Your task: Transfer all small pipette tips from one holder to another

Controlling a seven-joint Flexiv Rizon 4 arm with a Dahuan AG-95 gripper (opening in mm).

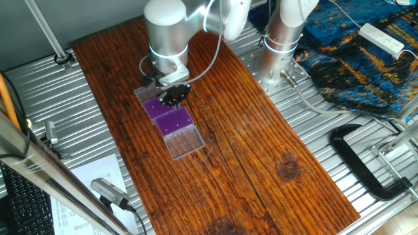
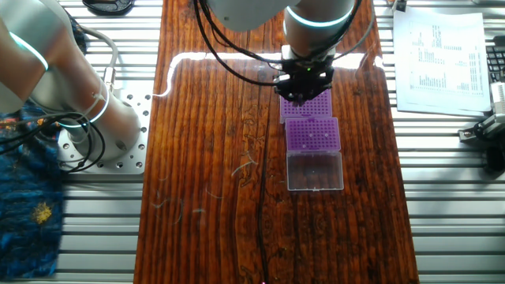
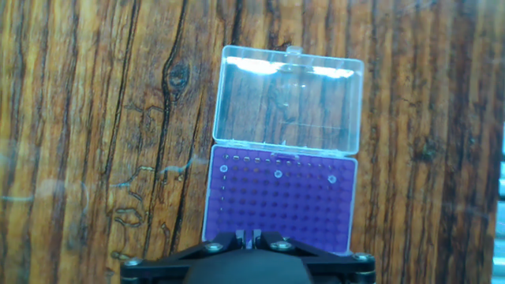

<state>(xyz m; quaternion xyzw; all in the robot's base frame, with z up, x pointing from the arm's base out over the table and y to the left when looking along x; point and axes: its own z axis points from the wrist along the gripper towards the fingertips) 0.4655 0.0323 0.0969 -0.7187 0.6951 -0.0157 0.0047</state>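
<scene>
Below me sits a purple rack (image 3: 280, 201) dotted with dark holes and three pale tips (image 3: 278, 173), its lid (image 3: 288, 99) clear. The table (image 3: 95, 142) is reddish-brown wood with dark grain streaks.

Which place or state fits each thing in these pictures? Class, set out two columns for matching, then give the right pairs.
Things
1. gripper
2. nearer purple rack
3. clear lid
4. C-clamp

Places or states
A. black, lying on the metal table beside the wooden board
B. lying open and flat on the wood, hinged to the rack
C. over the rack next to the arm's base end
D. holds three pale tips, most holes bare

Pairs: 1-C, 2-D, 3-B, 4-A
</scene>
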